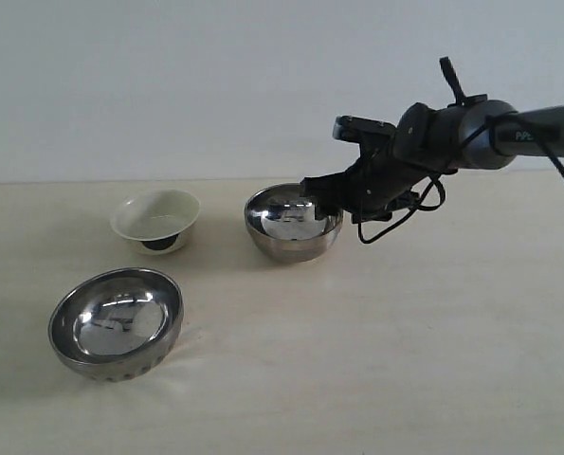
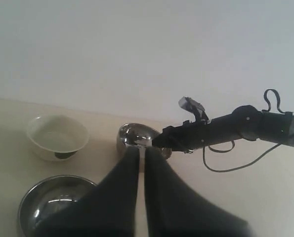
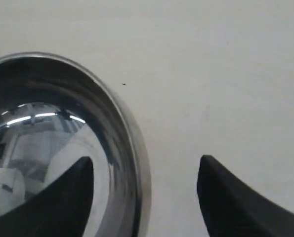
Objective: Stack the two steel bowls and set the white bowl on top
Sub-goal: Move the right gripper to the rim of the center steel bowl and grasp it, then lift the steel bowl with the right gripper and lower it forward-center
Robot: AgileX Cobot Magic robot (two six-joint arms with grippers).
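A plain steel bowl (image 1: 292, 222) stands at the table's back middle; the right wrist view shows its rim (image 3: 132, 133) close up. My right gripper (image 1: 321, 199) is open and straddles that rim, one finger over the bowl's inside, the other outside. A second steel bowl (image 1: 117, 320) with a dimpled lower wall sits at the front left. The white bowl (image 1: 155, 219) with a dark base stands behind it. My left gripper (image 2: 141, 151) is shut with nothing in it and hangs well back from the bowls; it does not show in the exterior view.
A pale wooden table (image 1: 405, 360) runs to a plain white wall. The right arm (image 1: 509, 133) reaches in from the right with a black cable looped under its wrist.
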